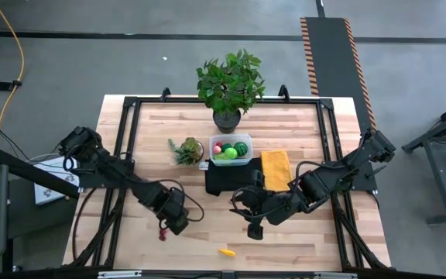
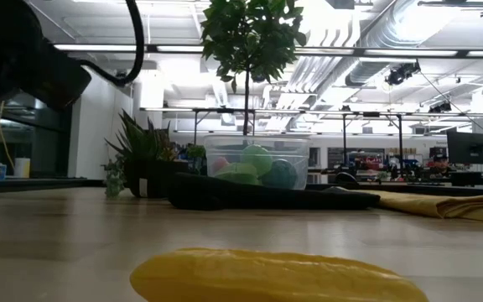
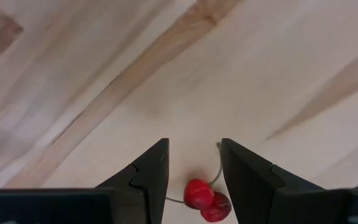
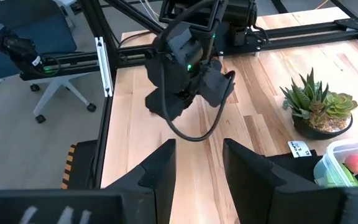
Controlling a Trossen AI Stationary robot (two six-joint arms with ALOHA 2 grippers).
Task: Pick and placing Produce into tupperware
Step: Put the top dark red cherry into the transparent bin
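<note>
I've got the left gripper (image 3: 194,171) down low over the bare wood, fingers parted and holding nothing, with the red cherries (image 3: 206,199) lying on the table right between the two tips, a little nearer my wrist than the tips themselves. The thin stem curls up toward one finger. To do this well I'd judge I need to drop a touch lower and keep the pair centred, so the pads close on the round fruit and not on the stem, which would likely slip out. A slow squeeze, then a straight lift.

The right gripper (image 4: 199,163) hangs above the table nearer the middle, fingers apart with nothing between them, simply waiting.

Over to the clear tupperware (image 1: 231,160), well apart from my left fingers, sitting on the black cloth (image 1: 224,180). Inside it I can make out a dark green striped ball (image 1: 241,147), light green pieces (image 1: 229,153) and something red-pink (image 1: 217,148). The lid is off.

One yellow piece (image 1: 227,252) lies out on the wood, closer to the right gripper than to the left.
</note>
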